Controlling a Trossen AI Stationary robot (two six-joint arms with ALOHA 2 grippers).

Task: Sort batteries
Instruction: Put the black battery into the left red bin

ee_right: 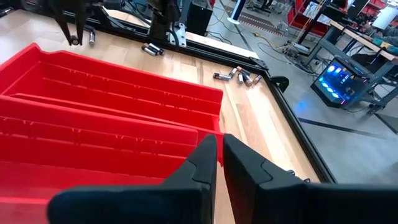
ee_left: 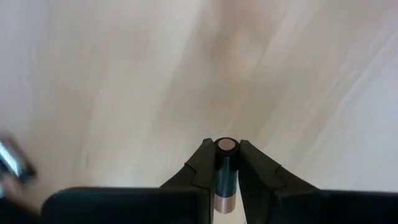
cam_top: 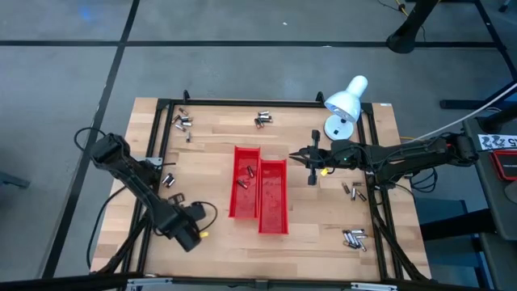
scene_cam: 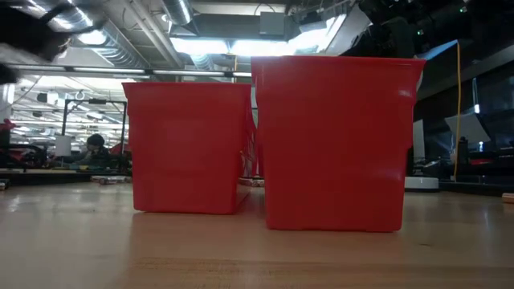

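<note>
Two red trays (cam_top: 260, 194) sit side by side in the middle of the counter (cam_top: 210, 234), and two batteries already lie inside the left one. Loose batteries (cam_top: 182, 122) are scattered in small clusters around the counter: at the far left corner, along the far edge, and two groups down the right side.

On the left, the left gripper (ee_left: 227, 163) is pinched tight on a single battery (ee_left: 226, 171). The wrist view shows the dark cylinder upright between the two fingers, its coppery end cap just above the tips and bare wood beneath. From above, that arm sits toward the near left of the counter, well apart from the trays.

Over on the right, the right gripper (ee_right: 219, 163) is closed with nothing between its fingers, hanging just beside the right-hand tray's far end, under the white lamp (cam_top: 347, 99).

The worry, to my eye, is the carry. That battery is smooth and round and held only along a narrow strip of its side, so a quick swing toward the trays could let it twist or slip out and roll across the wood. It also has to clear the tray wall, which looks tall from the low view; too low an approach would knock the tray or the battery. And with the right arm parked at the trays, both arms could crowd the same spot.
</note>
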